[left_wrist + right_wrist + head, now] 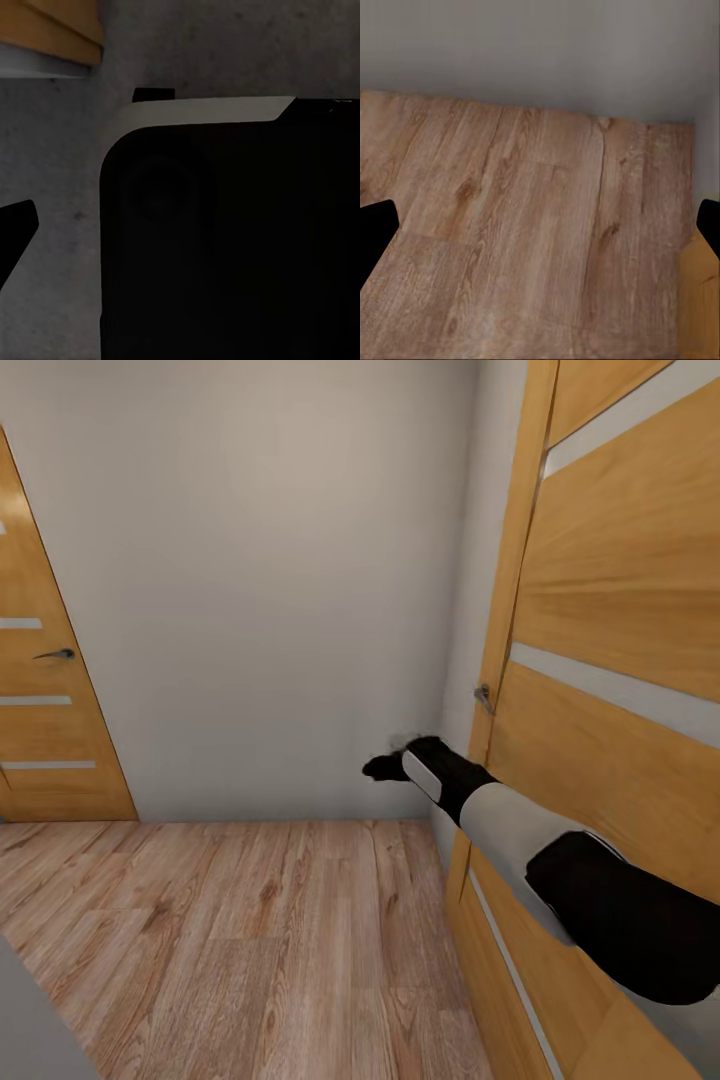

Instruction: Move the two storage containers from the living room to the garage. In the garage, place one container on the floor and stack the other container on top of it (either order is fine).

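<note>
The two storage containers are out of view. My right arm reaches forward along a wooden door, and its gripper [385,765] hangs in front of the pale wall, just below and left of the door's handle [484,697]. In the right wrist view the gripper [547,225] is open, its black fingertips [375,232] far apart over light wood planks, with nothing between them. In the left wrist view one black fingertip [15,232] shows beside a large black, white-edged body [225,240] over a dim grey surface.
A wooden door with pale stripes [620,660] stands close on the right. Another like it [40,700] with a dark handle [55,654] is at the far left. A plain pale wall [280,560] closes the way ahead. Wood-plank flooring [250,940] lies between them.
</note>
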Tool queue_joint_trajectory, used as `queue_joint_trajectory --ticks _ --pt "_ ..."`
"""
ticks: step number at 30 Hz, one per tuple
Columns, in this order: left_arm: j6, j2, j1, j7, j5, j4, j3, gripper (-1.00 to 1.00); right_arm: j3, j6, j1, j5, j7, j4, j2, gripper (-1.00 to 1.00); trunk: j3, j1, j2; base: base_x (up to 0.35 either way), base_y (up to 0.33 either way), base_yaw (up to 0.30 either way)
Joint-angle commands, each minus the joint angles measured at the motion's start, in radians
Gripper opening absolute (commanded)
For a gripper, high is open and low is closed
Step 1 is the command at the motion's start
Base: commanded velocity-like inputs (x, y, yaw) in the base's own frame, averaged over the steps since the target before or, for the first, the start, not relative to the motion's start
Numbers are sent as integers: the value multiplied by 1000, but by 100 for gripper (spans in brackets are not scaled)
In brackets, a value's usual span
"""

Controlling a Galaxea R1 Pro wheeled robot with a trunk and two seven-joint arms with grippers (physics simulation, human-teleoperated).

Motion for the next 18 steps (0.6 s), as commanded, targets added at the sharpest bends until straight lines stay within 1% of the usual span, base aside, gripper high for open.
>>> queue_joint_trajectory --ticks 1,2,3,4,5,8,10,11,12,14,16,18 --pt "-3 0 0 0 2 1 1 100 4 2 15 -6 8 -10 0 100 -1 0 -1 0 0 0" --pt "-3 0 0 0 2 1 1 100 4 -3 80 -7 43 -43 0 100 -1 0 -1 0 0 0" --pt "-3 0 0 0 2 1 1 100 5 -6 114 -6 52 -56 0 100 -1 0 -1 0 0 0" --pt "-3 0 0 0 2 1 2 100 5 -8 132 -5 56 -63 0 100 -1 0 -1 0 0 0" --pt "-3 0 0 0 2 1 1 100 6 -16 167 -4 61 -76 0 100 -1 0 -1 0 0 0" --pt "-3 0 0 0 2 1 2 100 12 -54 256 2 71 -101 0 100 -1 0 -1 0 0 0" --pt "-3 0 0 0 2 1 1 100 12 -68 284 16 73 -105 0 100 -1 0 -1 0 0 0" --pt "-3 0 0 0 2 1 2 100 13 -74 300 29 73 -107 0 100 -1 0 -1 0 0 0" --pt "-3 0 0 0 2 1 2 100 13 -79 322 52 74 -108 0 100 -1 0 -1 0 0 0" --pt "-3 0 0 0 2 1 1 100 12 -82 344 72 74 -109 0 100 -1 0 -1 0 0 0" --pt "-3 0 0 0 2 1 2 100 12 -85 354 81 75 -109 0 100 -1 0 -1 0 0 0" --pt "-3 0 0 0 2 1 2 100 11 -96 359 86 94 -100 0 100 -1 0 -1 0 0 0"
